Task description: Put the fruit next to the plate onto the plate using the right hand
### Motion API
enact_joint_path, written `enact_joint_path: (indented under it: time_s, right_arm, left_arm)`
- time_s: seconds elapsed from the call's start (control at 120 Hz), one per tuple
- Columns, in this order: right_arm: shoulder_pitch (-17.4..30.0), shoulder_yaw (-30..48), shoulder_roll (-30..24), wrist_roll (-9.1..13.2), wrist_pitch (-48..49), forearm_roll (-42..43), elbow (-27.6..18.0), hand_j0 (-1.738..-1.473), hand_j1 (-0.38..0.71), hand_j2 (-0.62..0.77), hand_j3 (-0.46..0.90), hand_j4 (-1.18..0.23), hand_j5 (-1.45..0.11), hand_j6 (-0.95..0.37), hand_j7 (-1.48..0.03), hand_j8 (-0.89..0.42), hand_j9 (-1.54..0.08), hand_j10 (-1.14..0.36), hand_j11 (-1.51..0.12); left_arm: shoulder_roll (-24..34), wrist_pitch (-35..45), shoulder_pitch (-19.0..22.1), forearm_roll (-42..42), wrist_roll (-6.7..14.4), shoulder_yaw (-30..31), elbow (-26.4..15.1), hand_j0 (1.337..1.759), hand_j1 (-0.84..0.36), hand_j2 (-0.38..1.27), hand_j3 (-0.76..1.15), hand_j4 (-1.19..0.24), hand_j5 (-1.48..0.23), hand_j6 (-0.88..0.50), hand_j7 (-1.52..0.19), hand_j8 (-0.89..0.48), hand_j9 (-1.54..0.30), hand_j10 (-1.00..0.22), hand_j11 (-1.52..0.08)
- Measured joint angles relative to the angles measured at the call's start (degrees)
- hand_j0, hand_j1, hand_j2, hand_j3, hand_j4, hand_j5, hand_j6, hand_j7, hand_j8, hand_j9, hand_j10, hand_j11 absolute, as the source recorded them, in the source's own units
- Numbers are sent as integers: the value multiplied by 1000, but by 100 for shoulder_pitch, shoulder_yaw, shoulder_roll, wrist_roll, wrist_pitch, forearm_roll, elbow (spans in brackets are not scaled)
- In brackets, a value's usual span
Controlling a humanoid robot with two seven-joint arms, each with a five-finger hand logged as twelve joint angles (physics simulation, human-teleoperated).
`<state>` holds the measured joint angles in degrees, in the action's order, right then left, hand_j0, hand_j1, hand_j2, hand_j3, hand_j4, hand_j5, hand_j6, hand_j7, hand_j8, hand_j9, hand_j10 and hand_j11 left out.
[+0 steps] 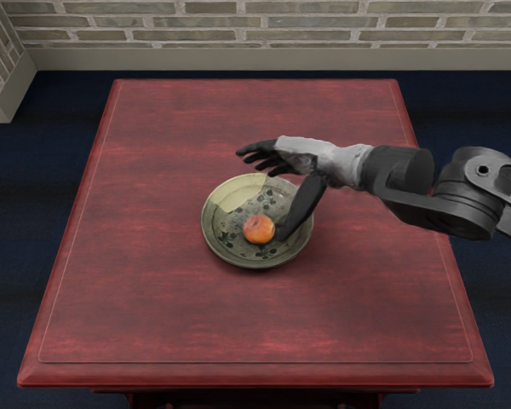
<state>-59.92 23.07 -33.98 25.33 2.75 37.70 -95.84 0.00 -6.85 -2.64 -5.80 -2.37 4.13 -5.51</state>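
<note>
While the fruit [258, 228] lies on the plate [224, 204], the right hand [288, 158] is held spread over its far rim, holding nothing. The plate is set midway on the table [136, 290], all edges well apart. Contact between hand and fruit cannot be made out.

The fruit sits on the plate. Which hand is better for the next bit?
Right. The right hand hovers open over the far rim of the plate, close to the fruit, so it probably just needs to pull away. The left arm is not in view.
</note>
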Motion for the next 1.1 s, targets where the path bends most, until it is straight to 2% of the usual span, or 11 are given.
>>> enact_joint_path:
  time_s: [0.083, 0.208, 0.333, 0.508, 0.683, 0.9, 1.1]
  right_arm:
    - [235, 516, -323, -310, 867, -573, 18, -1658, -227, -7, 0, -106, -140, -101, -139, -100, -140, -107, -140]
    - [451, 855, -930, -914, 2221, -1629, 272, -1658, -258, -7, 0, -79, -103, -76, -102, -76, -103, -79, -103]
    - [663, 973, -1326, -1170, 2923, -2508, 703, -1658, -276, -8, 0, -63, -83, -62, -82, -62, -82, -63, -82]
    - [1075, 1014, -1803, -1261, 3170, -3450, 1442, -1658, -289, -7, 0, -51, -67, -50, -66, -50, -66, -51, -66]
    - [1374, 1020, -2128, -1272, 3216, -3931, 1896, -1658, -297, -7, 0, -44, -58, -43, -58, -44, -58, -44, -58]
    - [1520, 991, -2251, -1230, 3226, -4102, 2145, -1658, -303, -6, 0, -38, -52, -38, -52, -38, -52, -39, -52]
    - [1541, 1003, -2303, -1231, 3227, -4124, 2179, -1658, -305, -6, 0, -36, -49, -35, -49, -36, -49, -36, -49]
  left_arm:
    - [0, 1, 0, 0, 0, 0, 0, 1658, 73, 46, 0, -230, -299, -230, -299, -230, -299, -230, -299]
    - [0, 0, 0, 0, 0, 0, 1, 1658, 73, 46, 0, -230, -299, -230, -299, -230, -299, -230, -299]
    - [0, 0, 0, 0, 0, 0, -1, 1658, 73, 46, 0, -230, -299, -230, -299, -230, -299, -230, -299]
    - [0, 0, 0, 0, 0, -1, 0, 1658, 73, 46, 0, -230, -299, -230, -299, -230, -299, -230, -299]
    - [0, 0, 0, 0, 0, -1, 1, 1658, 73, 46, 0, -230, -299, -230, -299, -230, -299, -230, -299]
    - [0, 0, 0, 1, -1, -1, 0, 1658, 73, 46, 0, -230, -299, -230, -299, -230, -299, -230, -299]
    - [0, 0, 0, 1, -1, -1, 0, 1658, 73, 46, 0, -230, -299, -230, -299, -230, -299, -230, -299]
